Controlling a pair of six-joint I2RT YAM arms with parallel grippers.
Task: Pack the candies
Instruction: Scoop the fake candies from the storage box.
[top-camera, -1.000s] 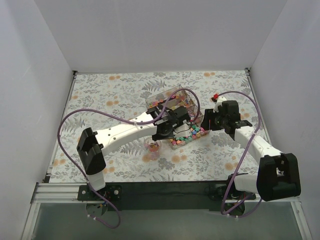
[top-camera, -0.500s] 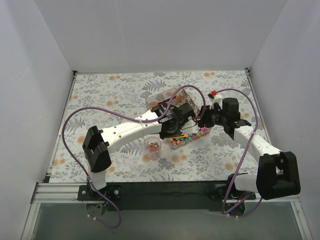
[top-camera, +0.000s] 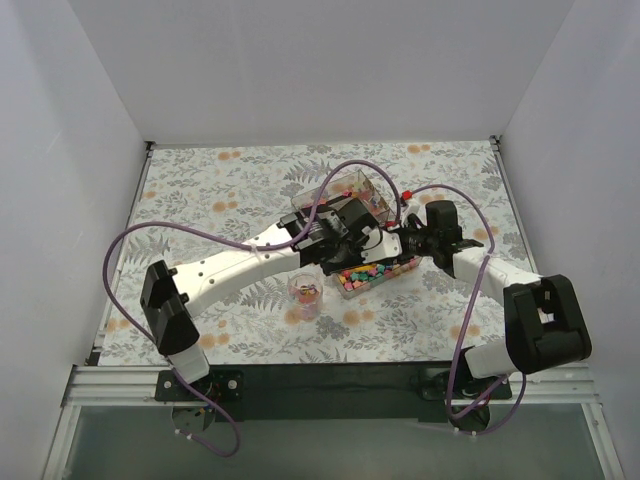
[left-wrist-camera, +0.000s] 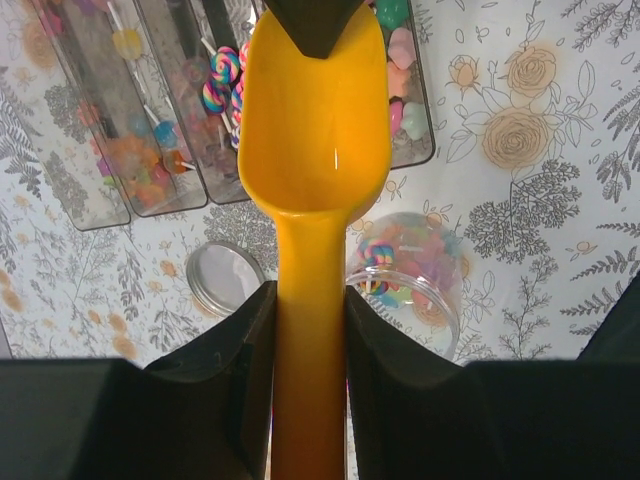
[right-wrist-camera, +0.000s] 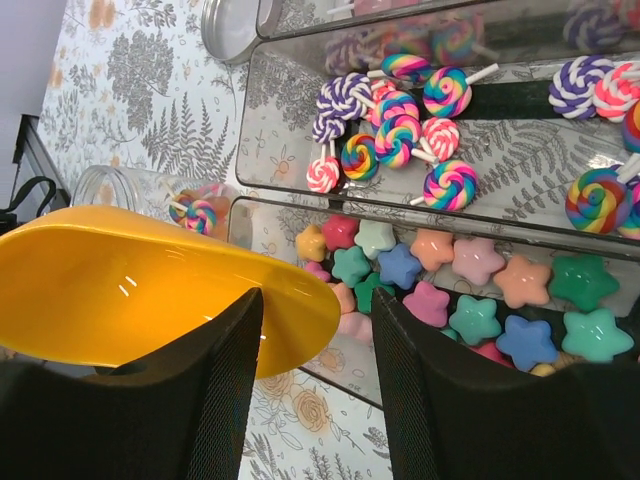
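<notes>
- Scooping step, top view: left gripper (top-camera: 360, 228) and right gripper (top-camera: 406, 242) meet over the clear tray (top-camera: 345, 183), right of centre in the scene. The candies (top-camera: 375, 271) lie in the tray's near compartment. The jar (top-camera: 305, 291) stands just near-left of the tray.
- Left wrist view: jaws are closed narrow on the handle of the orange scoop (left-wrist-camera: 310, 130), with contact on both sides. The bowl looks empty. The jar (left-wrist-camera: 410, 270) holds a few sweets, and its lid (left-wrist-camera: 225, 282) lies off beside it.
- Right wrist view: jaws stand about half open and grip nothing. The scoop (right-wrist-camera: 130, 290) has its tip in the gap, against 1 finger and clear of the other. Star-shaped candies (right-wrist-camera: 470, 290) fill the compartment underneath; lollipops (right-wrist-camera: 400, 130) fill the next one.
- Judgement: no load taken yet. Dip the bowl's lip into the star pile and push along the compartment's length, not across it, so the divider wall doesn't block the scoop.
- Right gripper: either clear the lip or herd candies into the bowl. Don't pinch the bowl, since that would fight the left grip.
- Level the scoop before lifting, carry it low to the jar and pour over the centre of the mouth.
</notes>
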